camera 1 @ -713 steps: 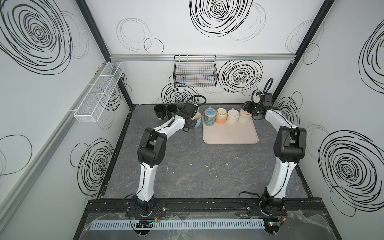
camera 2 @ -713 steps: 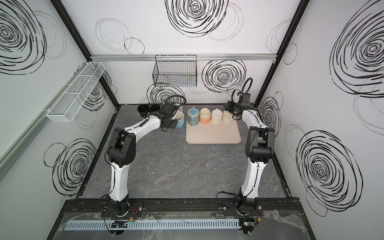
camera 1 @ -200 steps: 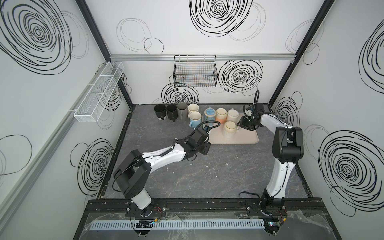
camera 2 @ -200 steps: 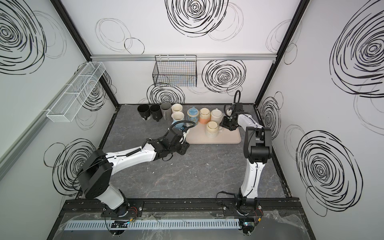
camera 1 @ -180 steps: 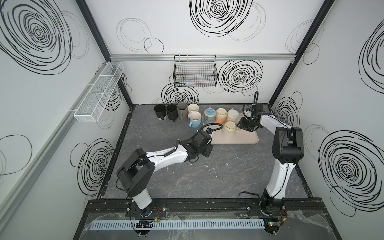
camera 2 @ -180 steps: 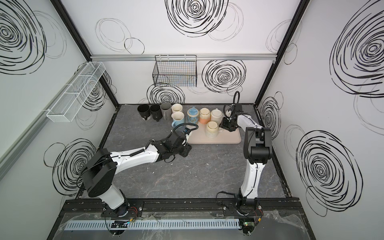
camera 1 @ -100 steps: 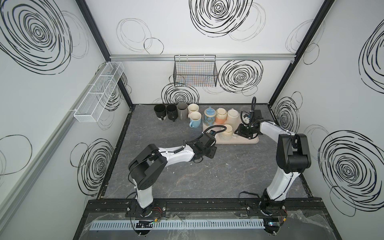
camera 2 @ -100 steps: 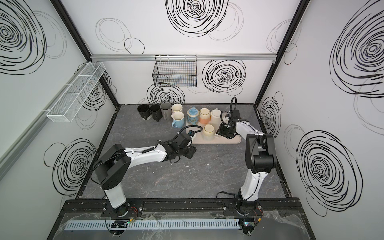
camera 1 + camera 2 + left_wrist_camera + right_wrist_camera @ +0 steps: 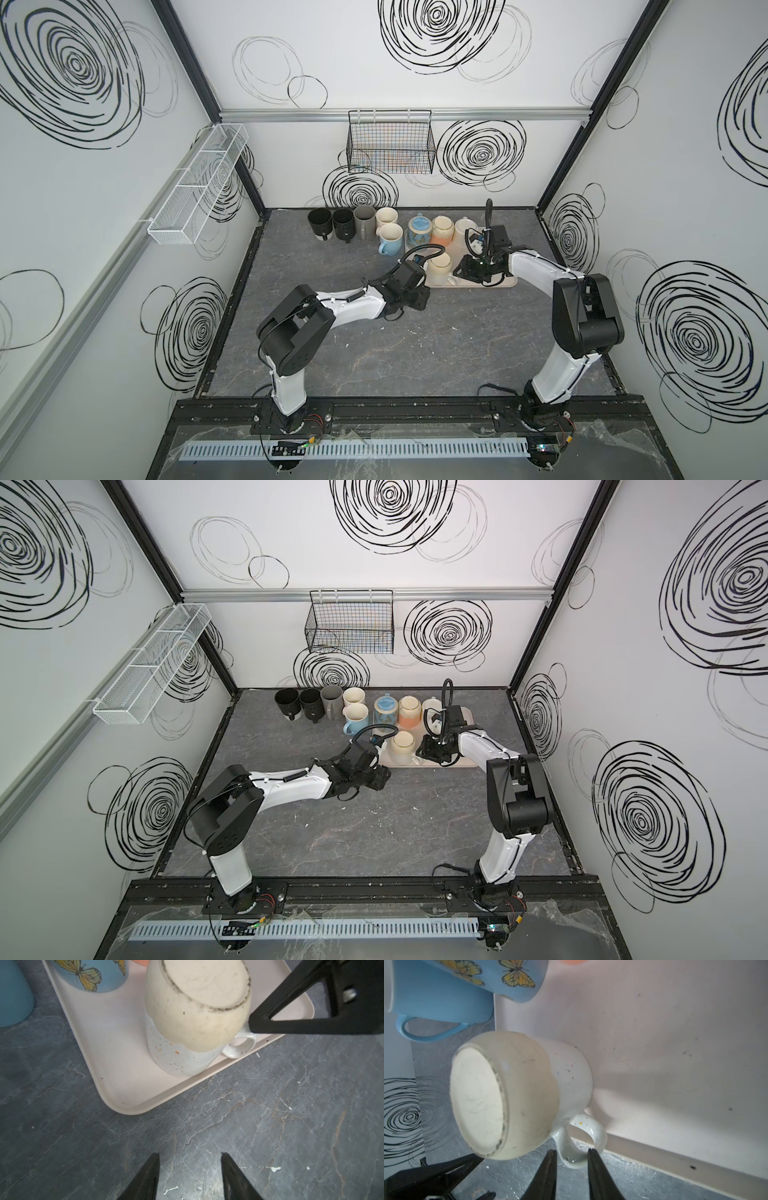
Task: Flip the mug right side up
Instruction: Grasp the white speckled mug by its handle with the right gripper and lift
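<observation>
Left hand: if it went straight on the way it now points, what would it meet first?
Probably the tray, at its near rim, then the mug; depth is unclear.

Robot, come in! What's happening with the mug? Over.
Left claw open, empty. Right claw shut on handle of upside-down cream speckled ceramic mug. Sits on pale pink tray. Nothing blocking.

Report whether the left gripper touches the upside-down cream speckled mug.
Apart: left wrist view shows bare grey table between the left gripper and the cream speckled mug.
</observation>
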Available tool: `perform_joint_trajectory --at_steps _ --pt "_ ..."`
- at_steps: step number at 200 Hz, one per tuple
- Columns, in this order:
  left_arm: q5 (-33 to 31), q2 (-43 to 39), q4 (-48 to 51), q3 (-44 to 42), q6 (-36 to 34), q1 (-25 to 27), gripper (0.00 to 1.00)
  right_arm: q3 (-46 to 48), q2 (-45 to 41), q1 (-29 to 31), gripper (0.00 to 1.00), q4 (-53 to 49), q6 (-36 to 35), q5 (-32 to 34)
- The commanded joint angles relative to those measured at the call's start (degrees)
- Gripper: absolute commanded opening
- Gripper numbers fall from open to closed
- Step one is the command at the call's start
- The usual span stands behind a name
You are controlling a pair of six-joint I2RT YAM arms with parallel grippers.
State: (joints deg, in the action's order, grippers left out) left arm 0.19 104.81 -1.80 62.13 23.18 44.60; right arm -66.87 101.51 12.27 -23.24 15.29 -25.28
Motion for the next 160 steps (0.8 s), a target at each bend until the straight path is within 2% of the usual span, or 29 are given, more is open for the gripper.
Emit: perform_joint_trajectory --at_steps 1,38,53,87,139,160 --pt "0.46 -2.17 -2.35 -1.67 0.81 -0.96 0.51 -1.52 -3.3 1.25 0.33 -1.78 -7.6 0.14" --pt "0.73 -3.38 -3.03 -3.24 0.86 -2.47 0.51 -5.41 -3.51 5.76 0.44 -8.21 -18.9 11.65" --pt "0.91 -3.61 -3.06 -3.46 0.81 -2.99 0.51 -7.07 -2.28 7.25 0.5 -10.43 -21.43 16.47" --pt "0.78 -4.14 -3.12 -3.93 0.81 -3.2 0.51 -8.86 0.4 9.97 0.54 -12.83 -25.49 24.32" --pt "0.69 -5.13 -3.56 -5.59 2.57 -3.51 0.51 -9.83 3.83 11.71 0.56 -13.07 -27.54 25.35" --pt "0.21 -6.08 -3.41 -6.35 2.57 -3.64 0.51 -10.84 5.45 12.29 0.53 -12.74 -27.51 25.0"
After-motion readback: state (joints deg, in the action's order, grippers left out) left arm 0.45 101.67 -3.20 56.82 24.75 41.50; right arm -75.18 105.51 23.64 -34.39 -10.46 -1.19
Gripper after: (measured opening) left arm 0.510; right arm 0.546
